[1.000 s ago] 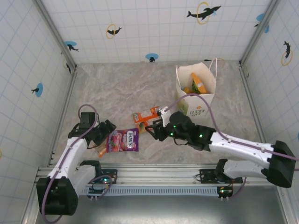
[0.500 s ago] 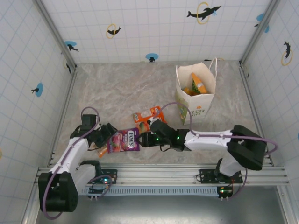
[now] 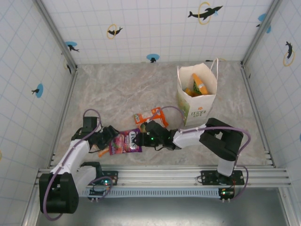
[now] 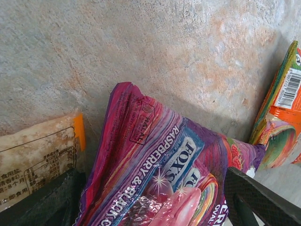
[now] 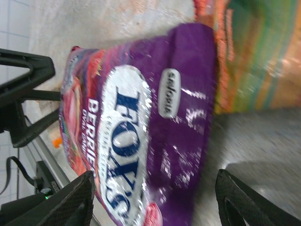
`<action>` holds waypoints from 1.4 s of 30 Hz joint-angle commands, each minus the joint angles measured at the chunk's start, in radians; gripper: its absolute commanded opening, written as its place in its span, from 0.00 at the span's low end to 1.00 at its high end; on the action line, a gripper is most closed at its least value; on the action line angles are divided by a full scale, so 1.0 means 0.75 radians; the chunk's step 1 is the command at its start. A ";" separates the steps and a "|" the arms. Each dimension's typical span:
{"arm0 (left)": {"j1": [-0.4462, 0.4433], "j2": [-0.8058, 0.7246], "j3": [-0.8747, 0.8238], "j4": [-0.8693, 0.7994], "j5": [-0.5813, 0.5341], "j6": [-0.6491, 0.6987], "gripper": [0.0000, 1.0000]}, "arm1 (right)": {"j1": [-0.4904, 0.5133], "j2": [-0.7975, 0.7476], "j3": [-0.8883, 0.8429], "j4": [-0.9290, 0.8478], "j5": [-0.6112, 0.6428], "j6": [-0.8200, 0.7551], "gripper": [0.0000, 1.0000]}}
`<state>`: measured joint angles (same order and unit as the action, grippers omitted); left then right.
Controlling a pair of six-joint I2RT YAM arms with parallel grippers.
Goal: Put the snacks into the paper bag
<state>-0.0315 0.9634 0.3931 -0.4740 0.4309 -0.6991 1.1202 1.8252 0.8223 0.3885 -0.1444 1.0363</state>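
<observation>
So the purple packet (image 3: 125, 142) is the thing to look at. It's a glossy, crinkly foil pouch with "FOX'S" in a white oval, lying flat on the marbled stone-look table (image 3: 117, 94), not in the bag yet.

The left gripper (image 3: 109, 135) is at the packet's left edge. In the left wrist view the packet (image 4: 164, 169) bulges up between the black fingers (image 4: 51, 197) of that gripper (image 4: 150, 193), which are spread wide.

The right gripper (image 3: 141, 140) comes at the packet from the opposite edge, also spread wide across it (image 5: 155, 183). That wrist view is smeared, so I honestly can't say whether either claw is touching the foil (image 5: 141, 117).

Just behind the packet's right corner is a shiny orange packet (image 3: 151, 117) with green stripes and a barcode (image 4: 277, 113), and the two look to be touching or nearly so. Tucked against the purple packet's left side is a flat tan wrapper (image 4: 37, 157) with an orange strip and small black print.

The paper bag (image 3: 197, 109) stands upright and open well beyond the packet, off past its right end. It's white and boxy with thin loop handles, and there are orange-and-yellow packets (image 3: 199, 84) inside.
</observation>
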 commanded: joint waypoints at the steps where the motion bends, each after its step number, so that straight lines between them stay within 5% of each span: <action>1: 0.009 0.006 -0.011 -0.006 0.023 0.042 0.81 | -0.010 0.076 0.008 0.136 -0.067 0.026 0.68; 13: 0.006 0.051 -0.022 0.037 0.055 0.046 0.77 | -0.027 0.187 -0.015 0.633 -0.175 0.099 0.61; 22: -0.006 0.049 -0.007 0.055 0.082 0.028 0.76 | -0.009 0.260 0.073 0.610 -0.172 0.099 0.48; 34: -0.018 0.032 0.081 0.001 0.035 0.045 0.76 | 0.004 0.131 0.013 0.549 -0.081 0.015 0.16; 42: -0.021 0.030 0.191 -0.040 -0.008 0.080 0.84 | 0.019 -0.083 -0.106 0.448 0.035 -0.060 0.12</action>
<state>-0.0402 0.9939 0.4881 -0.4702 0.4438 -0.6727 1.1267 1.8450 0.7734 0.7261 -0.1761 1.0306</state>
